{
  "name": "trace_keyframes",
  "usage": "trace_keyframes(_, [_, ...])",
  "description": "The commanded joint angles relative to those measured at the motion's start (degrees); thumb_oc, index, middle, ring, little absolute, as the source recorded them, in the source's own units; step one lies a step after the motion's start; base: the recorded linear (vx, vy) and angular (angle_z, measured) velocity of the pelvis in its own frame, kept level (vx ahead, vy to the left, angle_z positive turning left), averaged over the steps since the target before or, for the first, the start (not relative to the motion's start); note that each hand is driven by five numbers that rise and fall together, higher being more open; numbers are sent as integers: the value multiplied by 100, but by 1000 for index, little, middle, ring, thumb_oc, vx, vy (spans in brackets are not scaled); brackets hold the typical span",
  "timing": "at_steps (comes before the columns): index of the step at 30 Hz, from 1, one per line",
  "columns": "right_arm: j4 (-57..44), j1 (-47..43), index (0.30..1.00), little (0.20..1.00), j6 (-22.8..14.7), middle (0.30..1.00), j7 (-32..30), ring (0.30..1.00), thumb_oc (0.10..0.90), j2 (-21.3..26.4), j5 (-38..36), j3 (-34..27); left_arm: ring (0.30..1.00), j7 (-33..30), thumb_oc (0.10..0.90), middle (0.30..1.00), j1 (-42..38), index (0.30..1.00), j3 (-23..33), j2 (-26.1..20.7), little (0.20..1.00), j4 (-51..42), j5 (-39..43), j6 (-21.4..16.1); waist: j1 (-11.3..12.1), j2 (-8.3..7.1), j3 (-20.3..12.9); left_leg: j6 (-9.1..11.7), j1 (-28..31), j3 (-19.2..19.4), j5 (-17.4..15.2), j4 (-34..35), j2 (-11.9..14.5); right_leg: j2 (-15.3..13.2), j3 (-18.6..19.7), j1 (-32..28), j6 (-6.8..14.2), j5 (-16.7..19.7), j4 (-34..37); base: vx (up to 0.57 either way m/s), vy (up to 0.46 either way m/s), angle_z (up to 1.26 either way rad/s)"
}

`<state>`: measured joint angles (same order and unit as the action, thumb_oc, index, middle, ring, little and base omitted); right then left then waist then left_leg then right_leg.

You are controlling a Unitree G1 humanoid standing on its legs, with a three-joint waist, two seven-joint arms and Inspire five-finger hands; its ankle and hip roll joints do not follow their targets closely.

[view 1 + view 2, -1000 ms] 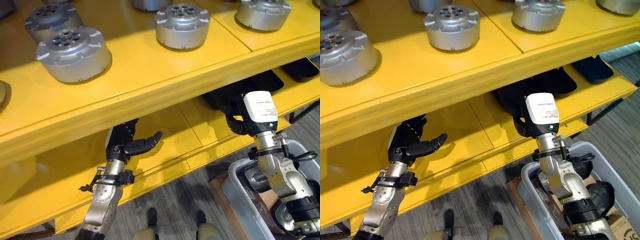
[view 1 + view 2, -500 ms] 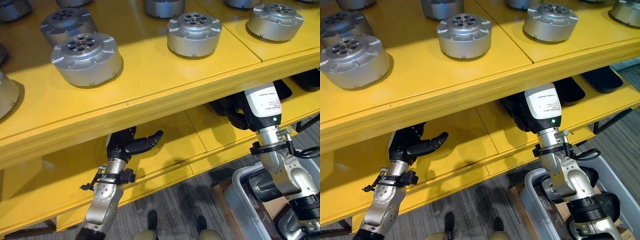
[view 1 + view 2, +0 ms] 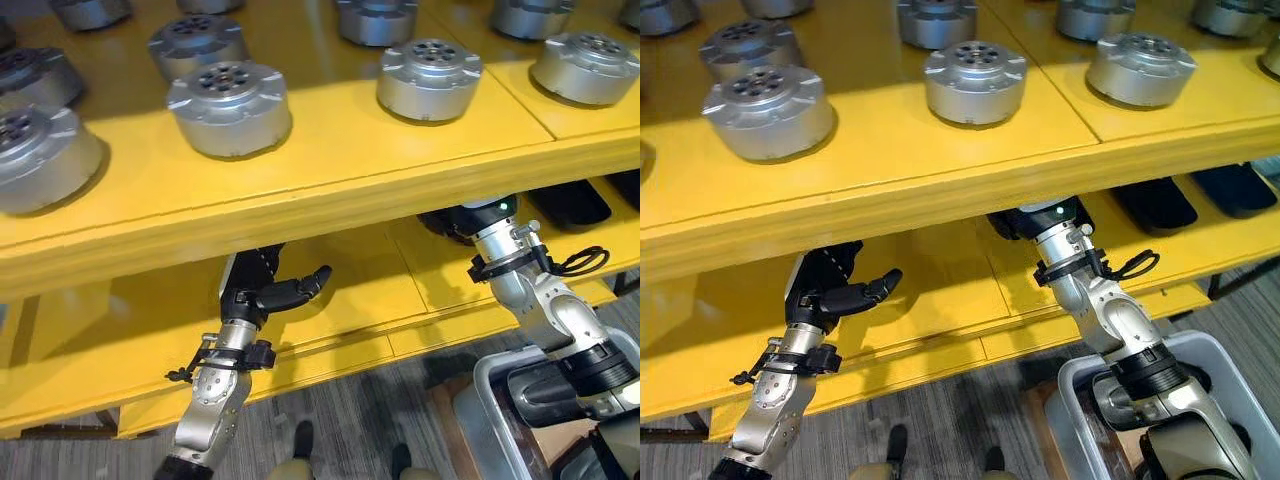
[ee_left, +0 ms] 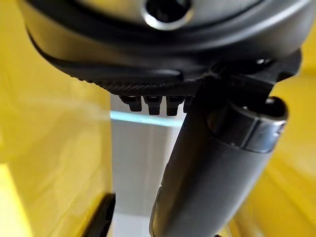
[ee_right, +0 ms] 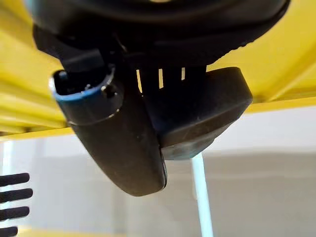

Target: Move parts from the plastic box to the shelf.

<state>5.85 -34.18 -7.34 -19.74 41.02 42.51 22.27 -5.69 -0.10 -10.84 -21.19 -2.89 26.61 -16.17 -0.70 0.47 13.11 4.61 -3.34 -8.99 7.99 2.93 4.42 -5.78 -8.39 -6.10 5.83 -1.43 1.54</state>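
My right hand (image 5: 113, 143) is shut on a flat black part (image 5: 210, 106) with rounded corners, pinched between thumb and fingers. In the eye views this arm reaches in between the two yellow shelf boards, and the upper shelf's (image 3: 330, 160) front edge covers most of the hand (image 3: 1025, 222). The left hand (image 3: 262, 295) hovers open over the lower shelf (image 3: 350, 290), thumb out, holding nothing. The grey plastic box (image 3: 1080, 385) stands on the floor at the lower right.
Several round silver parts, such as one (image 3: 230, 105) and another (image 3: 430, 78), stand on the upper shelf. Other black parts (image 3: 1155, 205) (image 3: 1240, 188) lie on the lower shelf to the right of my right arm. Grey floor lies below the shelf front.
The camera has tilted, so more of the upper shelf shows. My right hand has pushed deeper under the upper shelf with the black part. The left hand has stayed put.
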Motion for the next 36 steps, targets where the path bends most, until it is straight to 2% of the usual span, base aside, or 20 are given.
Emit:
trace_keyframes(1, [-99, -1186, 300, 300, -45, 300, -559, 300, 400, 21, -400, -110, 1000, -34, 900, 1000, -104, 1000, 216, -296, 1000, -549, -3, -465, 207, -274, -428, 203, -145, 278, -292, -352, 330, 415, 161, 726, -605, -760, -1137, -193, -172, 70])
trace_keyframes(2, [-70, -1228, 300, 300, -39, 300, -568, 300, 400, 74, -457, -114, 1000, -21, 900, 1000, -114, 1000, 221, -301, 1000, -563, 15, -452, 191, -261, -355, 209, -276, 201, -290, -485, 288, 393, 59, 760, -642, -767, -1189, -157, -138, 80])
trace_keyframes(5, [-186, -1121, 300, 300, -38, 300, -589, 300, 400, 127, -497, -262, 1000, 24, 900, 1000, -114, 1000, 230, -301, 1000, -512, 28, -431, 162, -277, -204, 153, -427, 350, -379, -893, 351, 287, -111, 897, -690, -744, -1388, -136, -54, 65])
trace_keyframes(8, [-222, -1046, 300, 300, -3, 300, -602, 300, 400, 80, -513, -332, 1000, 34, 900, 1000, -123, 1000, 268, -293, 1000, -487, 45, -439, 157, -305, -203, 180, -342, 243, -478, -1094, 668, 201, -102, 1049, -697, -788, -1585, -49, 38, 34])
trace_keyframes(10, [-194, -1088, 300, 300, -4, 300, -679, 300, 400, 41, -535, -329, 1000, 21, 900, 1000, -168, 1000, 255, -292, 1000, -523, 81, -457, 152, -248, -161, 235, -297, 55, -267, -1061, 990, 138, -101, 1237, -655, -859, -1877, -54, 97, 29])
trace_keyframes(11, [-191, -1092, 300, 300, -4, 300, -681, 300, 400, 41, -535, -326, 1000, 21, 900, 1000, -169, 1000, 256, -291, 1000, -523, 81, -457, 148, -248, -165, 238, -300, 52, -262, -1054, 990, 137, -103, 1248, -657, -866, -1890, -35, 95, 11])
trace_keyframes(12, [-153, -1118, 300, 300, 7, 300, -715, 300, 400, 51, -540, -308, 1000, 19, 900, 1000, -175, 1000, 249, -279, 1000, -532, 118, -460, 126, -196, -167, 270, -252, 25, -184, -959, 1119, 117, -115, 1330, -632, -918, -2032, -36, 232, 25])
trace_keyframes(14, [-82, -1257, 300, 300, 81, 300, -727, 300, 400, 227, -526, -288, 1000, 47, 900, 1000, -201, 1000, 184, -277, 1000, -493, 239, -466, 56, 35, -183, 378, -139, 158, -200, -325, 1307, -91, -186, 1621, -517, -1032, -2574, -29, 389, 42])
trace_keyframes(15, [-78, -1263, 300, 300, 82, 300, -730, 300, 400, 233, -527, -282, 1000, 49, 900, 1000, -206, 1000, 181, -271, 1000, -489, 241, -469, 65, 35, -191, 380, -131, 172, -182, -291, 1307, -95, -175, 1651, -517, -1045, -2607, 19, 379, 44])
trace_keyframes(16, [-113, -1252, 300, 300, 117, 300, -730, 300, 400, 221, -505, -268, 1000, 8, 900, 1000, -268, 1000, 126, -278, 1000, -426, 235, -484, 106, 44, -110, 293, -201, 190, -554, -644, 1064, -333, -130, 1615, -457, -972, -2627, -2, 213, 35])
trace_keyframes(17, [-117, -1254, 300, 300, 119, 300, -728, 300, 400, 229, -504, -281, 1000, 6, 900, 1000, -290, 1000, 116, -279, 1000, -415, 233, -491, 103, 32, -104, 265, -276, 169, -578, -744, 1021, -366, -131, 1631, -436, -933, -2612, 8, 322, 22])
trace_keyframes(20, [-46, -1229, 300, 300, 230, 300, -678, 300, 400, 267, -439, -344, 1000, 28, 900, 1000, -344, 1000, 78, -325, 1000, -408, 303, -539, 89, -7, 10, 233, -528, 359, -1056, -1366, 716, -721, -110, 1475, -260, -704, -2391, 57, 354, 30])
trace_keyframes(23, [152, -1417, 300, 300, 314, 300, -663, 300, 400, 281, -510, -295, 1000, 35, 900, 1000, -426, 1000, 61, -435, 1000, -406, 293, -575, 154, -87, 87, 182, -666, 516, -1314, -1785, 571, -935, -49, 1455, -122, -614, -2286, 16, 233, 9])
trace_keyframes(27, [530, -1810, 300, 300, 447, 300, -715, 300, 400, 326, -535, -159, 1000, 8, 900, 1000, -529, 1000, 67, -577, 1000, -419, 282, -600, 201, -198, 181, 120, -962, 582, -1642, -2445, 503, -1092, 42, 1616, -60, -657, -2524, -23, 125, -1])
trace_keyframes(31, [1269, -2574, 300, 300, 599, 300, -703, 300, 400, 361, -702, 208, 1000, -31, 900, 1000, -607, 1000, 63, -677, 1000, -446, 333, -620, 279, -323, 246, 59, -1257, 565, -2009, -3146, 526, -1111, 213, 1902, -60, -872, -3080, -26, 67, -16])
trace_keyframes(36, [1936, -3152, 300, 300, 699, 300, -743, 300, 400, 298, -852, 494, 1000, -37, 900, 1000, -651, 1000, 69, -721, 1000, -501, 357, -613, 367, -409, 310, 25, -1514, 454, -2244, -3651, 594, -1064, 302, 2162, -135, -1157, -3623, -24, -5, -7])
